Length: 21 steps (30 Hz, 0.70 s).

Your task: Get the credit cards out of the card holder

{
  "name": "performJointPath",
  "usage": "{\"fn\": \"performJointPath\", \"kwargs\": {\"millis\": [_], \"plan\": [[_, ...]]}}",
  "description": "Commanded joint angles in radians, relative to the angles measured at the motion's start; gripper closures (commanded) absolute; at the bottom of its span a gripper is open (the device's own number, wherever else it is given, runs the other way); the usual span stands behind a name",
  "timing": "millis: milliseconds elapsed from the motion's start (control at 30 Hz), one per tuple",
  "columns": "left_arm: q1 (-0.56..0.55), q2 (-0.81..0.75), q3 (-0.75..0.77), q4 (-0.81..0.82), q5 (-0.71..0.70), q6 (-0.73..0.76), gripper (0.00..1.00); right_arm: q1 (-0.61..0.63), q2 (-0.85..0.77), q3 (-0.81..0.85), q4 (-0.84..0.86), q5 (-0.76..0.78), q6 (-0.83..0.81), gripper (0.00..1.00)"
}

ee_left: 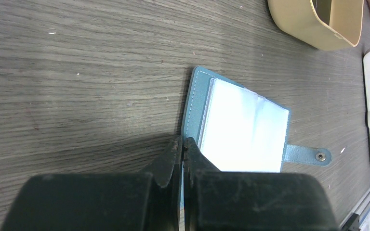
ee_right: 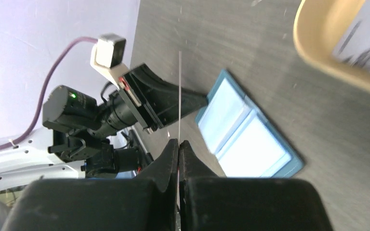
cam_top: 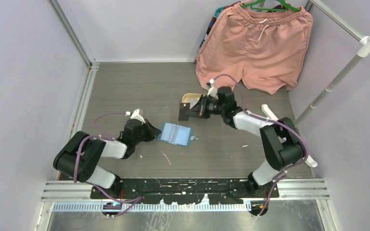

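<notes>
The teal-blue card holder (cam_top: 176, 133) lies open on the table with its pale clear sleeves up. It also shows in the left wrist view (ee_left: 241, 122), snap tab (ee_left: 313, 155) at its right, and in the right wrist view (ee_right: 243, 130). My left gripper (cam_top: 152, 131) is shut on the holder's left edge (ee_left: 183, 144). My right gripper (cam_top: 196, 109) is shut on a dark credit card (cam_top: 185, 111) and holds it above the table, beyond the holder. In the right wrist view this card is edge-on, a thin line (ee_right: 179, 96) rising from the shut fingertips (ee_right: 178, 144).
An oval tan tray (cam_top: 191, 96) sits just behind the right gripper; in the right wrist view the tray (ee_right: 318, 53) holds a light card (ee_right: 366, 38). Pink shorts (cam_top: 255, 43) hang at the back right beside a white rack pole (cam_top: 337, 77).
</notes>
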Motion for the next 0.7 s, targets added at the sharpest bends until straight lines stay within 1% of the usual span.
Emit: {"fn": "performJointPath", "kwargs": {"millis": [0,67,233,333,500,567,667], "plan": [[-0.002,0.015,0.015,-0.095,-0.009,0.054,1.0,-0.099,-0.067,0.17,-0.354,-0.119,-0.241,0.99],[-0.002,0.021,0.04,-0.11,0.011,0.063,1.0,-0.146,-0.059,0.22,-0.378,-0.152,-0.248,0.99],[-0.001,0.004,0.08,-0.141,0.021,0.089,1.0,-0.238,0.017,0.372,-0.513,-0.173,-0.276,0.99],[-0.001,-0.02,0.092,-0.17,0.028,0.1,1.0,-0.27,0.097,0.511,-0.677,-0.172,-0.36,0.99],[-0.001,-0.038,0.117,-0.217,0.037,0.127,1.0,-0.307,0.238,0.719,-0.899,-0.182,-0.429,0.99],[0.0,-0.037,0.124,-0.222,0.038,0.129,1.0,-0.316,0.269,0.75,-0.932,-0.167,-0.437,0.99],[0.004,-0.031,0.131,-0.219,0.04,0.129,1.0,-0.326,0.296,0.739,-0.938,-0.14,-0.447,0.99]]}}
